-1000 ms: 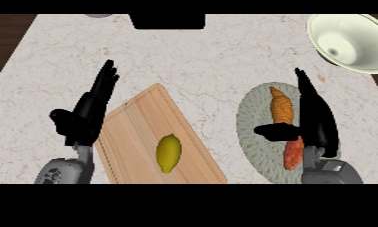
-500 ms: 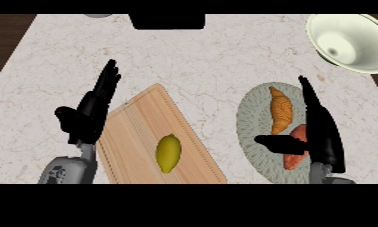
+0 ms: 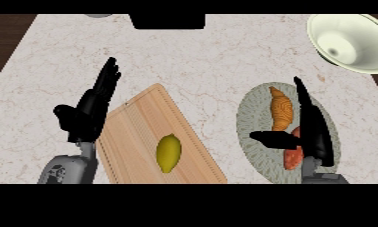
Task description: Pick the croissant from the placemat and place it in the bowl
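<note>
An orange-brown croissant (image 3: 280, 110) lies on the round grey placemat (image 3: 251, 121) at the right. My right hand (image 3: 313, 131) hovers over the placemat just right of the croissant, open, fingers straight and pointing away, thumb stretched left below the croissant. A reddish-orange item (image 3: 293, 155) lies on the mat partly under that hand. The cream bowl (image 3: 347, 41) stands at the far right corner, cut by the view's edge. My left hand (image 3: 90, 108) rests open at the left, fingers up.
A wooden cutting board (image 3: 140, 126) lies diagonally between the hands with a yellow lemon (image 3: 169, 152) on it. A dark object (image 3: 167, 21) sits at the counter's far edge. The counter's left edge (image 3: 15, 56) borders dark wood.
My right hand has drawn back toward the lower edge, uncovering more of the croissant. The left hand has barely shifted.
</note>
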